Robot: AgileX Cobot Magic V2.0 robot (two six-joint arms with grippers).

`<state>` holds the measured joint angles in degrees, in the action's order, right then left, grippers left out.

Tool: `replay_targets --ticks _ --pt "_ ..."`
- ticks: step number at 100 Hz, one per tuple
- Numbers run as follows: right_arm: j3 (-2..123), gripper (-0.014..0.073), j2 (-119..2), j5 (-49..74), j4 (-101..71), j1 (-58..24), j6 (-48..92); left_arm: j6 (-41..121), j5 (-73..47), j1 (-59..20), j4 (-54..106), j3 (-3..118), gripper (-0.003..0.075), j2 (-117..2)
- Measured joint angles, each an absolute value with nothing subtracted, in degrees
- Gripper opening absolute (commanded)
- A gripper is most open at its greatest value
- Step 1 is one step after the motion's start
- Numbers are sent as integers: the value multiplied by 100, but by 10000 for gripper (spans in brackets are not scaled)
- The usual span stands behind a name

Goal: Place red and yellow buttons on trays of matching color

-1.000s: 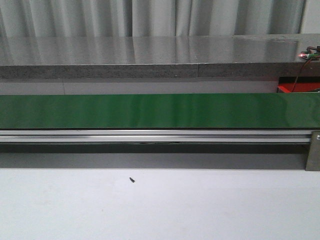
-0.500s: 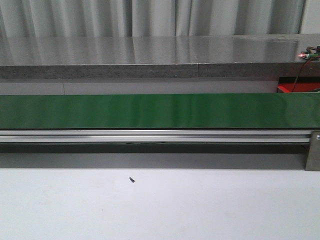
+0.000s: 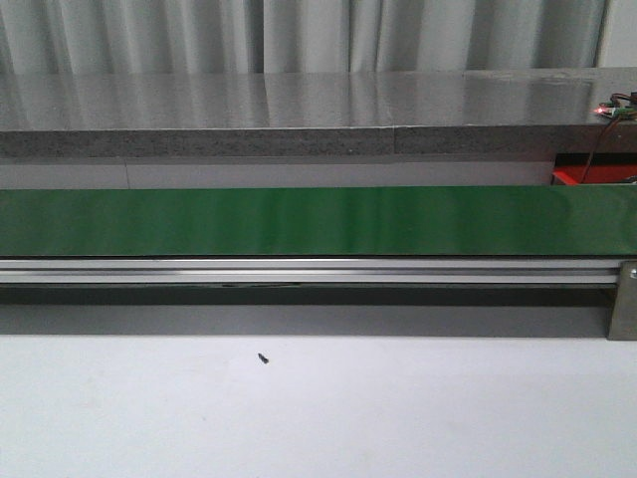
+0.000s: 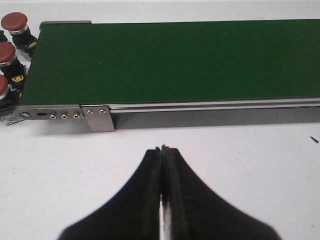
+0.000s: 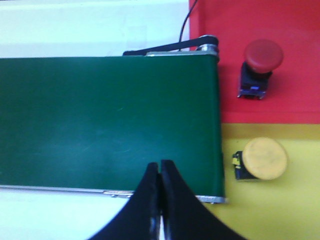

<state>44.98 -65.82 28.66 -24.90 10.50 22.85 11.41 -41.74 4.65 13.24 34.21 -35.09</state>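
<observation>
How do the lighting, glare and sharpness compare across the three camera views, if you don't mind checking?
Front view: sharp, with soft vertical sheen on the green belt and curtain reflections on the grey countertop. Left wrist view: evenly lit, belt matte, left gripper dark and blurred. Right wrist view: softer focus, cooler cast, saturated red tray and yellow tray, right gripper edges blurred.

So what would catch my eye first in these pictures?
The long green belt stretching right across the front view. Past one end, a red button lies on a red tray and a yellow button on a yellow tray; more red buttons cluster off the other end.
</observation>
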Motion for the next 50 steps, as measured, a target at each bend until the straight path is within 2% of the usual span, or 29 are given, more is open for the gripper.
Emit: replay_targets --ticks 26,50 --pt "3389 -122 -5672 2192 -2539 405 2263 1141 -4174 465 1324 3421 -20 -3509" --pt "2842 -122 -4584 1902 -2549 258 2263 1141 -4174 465 1324 3421 -20 -3509"
